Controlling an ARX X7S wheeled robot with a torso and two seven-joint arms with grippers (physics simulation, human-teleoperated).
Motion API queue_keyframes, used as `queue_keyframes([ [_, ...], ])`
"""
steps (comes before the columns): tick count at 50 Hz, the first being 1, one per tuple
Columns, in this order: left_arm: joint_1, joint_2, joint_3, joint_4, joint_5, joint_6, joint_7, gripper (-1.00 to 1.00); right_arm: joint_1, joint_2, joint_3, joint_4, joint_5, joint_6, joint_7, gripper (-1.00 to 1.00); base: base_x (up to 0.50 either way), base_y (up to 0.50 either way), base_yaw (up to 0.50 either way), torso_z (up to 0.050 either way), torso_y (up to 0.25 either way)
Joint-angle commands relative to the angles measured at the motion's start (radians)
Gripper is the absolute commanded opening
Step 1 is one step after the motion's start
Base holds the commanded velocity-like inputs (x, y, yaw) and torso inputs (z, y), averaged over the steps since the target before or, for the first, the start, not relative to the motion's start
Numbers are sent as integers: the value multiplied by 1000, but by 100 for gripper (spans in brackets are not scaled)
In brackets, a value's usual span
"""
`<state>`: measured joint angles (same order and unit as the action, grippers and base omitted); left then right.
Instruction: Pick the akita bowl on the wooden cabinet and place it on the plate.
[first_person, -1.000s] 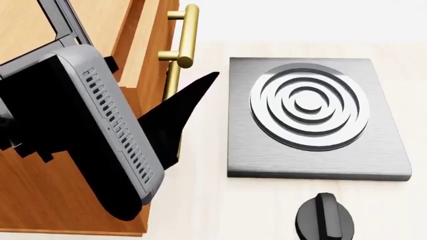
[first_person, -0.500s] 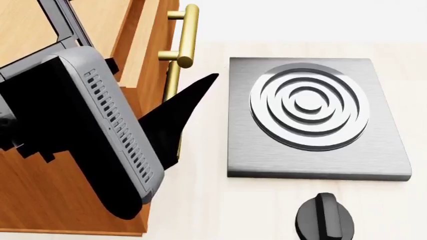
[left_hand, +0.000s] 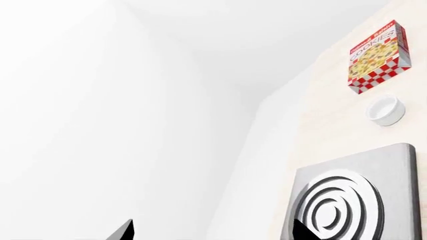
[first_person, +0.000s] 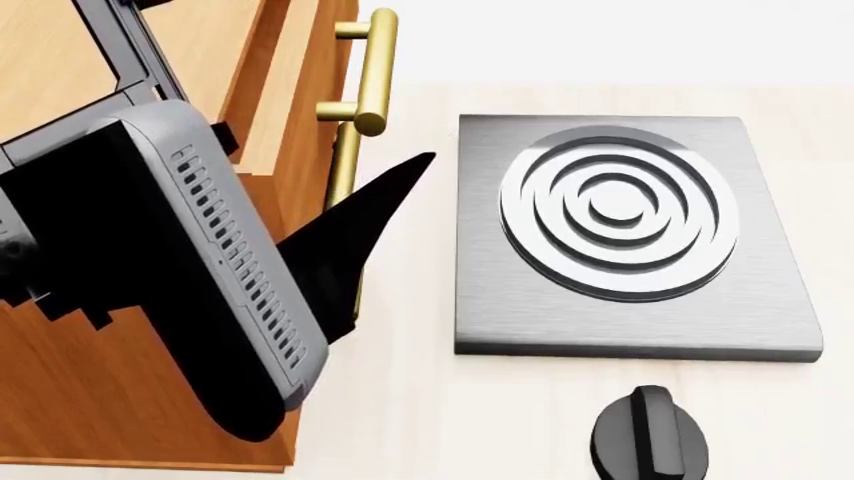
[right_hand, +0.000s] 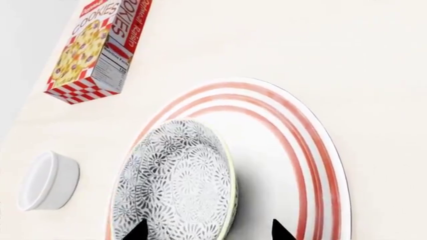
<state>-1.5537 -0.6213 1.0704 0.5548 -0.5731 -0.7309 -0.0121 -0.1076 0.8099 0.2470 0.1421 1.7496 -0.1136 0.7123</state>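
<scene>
The right wrist view shows the akita bowl (right_hand: 177, 182) sitting on the plate (right_hand: 303, 165), toward one side of it. Two black fingertips (right_hand: 277, 231) of the right gripper (right_hand: 208, 231) stand apart, one at the bowl's patterned side and one over bare plate; whether either touches the bowl is unclear. A cookie box (right_hand: 100, 47) and a white cup (right_hand: 48, 181) lie near the plate. In the head view, the left arm (first_person: 200, 270) hangs beside the cabinet (first_person: 287, 90), next to a grey stove slab (first_person: 627, 235) and a black knob (first_person: 650, 435). The left gripper (left_hand: 210, 232) shows two tips set apart.
</scene>
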Motion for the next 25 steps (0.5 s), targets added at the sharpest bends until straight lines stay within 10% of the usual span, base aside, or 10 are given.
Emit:
queue_keyframes([
  [1,6,-3,0,1,1,1,-3,100,-5,-3,3,-6,-8,0,-7,100,0,0,0,0,0],
  [25,3,-9,-8,6,-4,-2,-5,100,-75,25,75,-86,-5,-14,15,100,0,0,0,0,0],
])
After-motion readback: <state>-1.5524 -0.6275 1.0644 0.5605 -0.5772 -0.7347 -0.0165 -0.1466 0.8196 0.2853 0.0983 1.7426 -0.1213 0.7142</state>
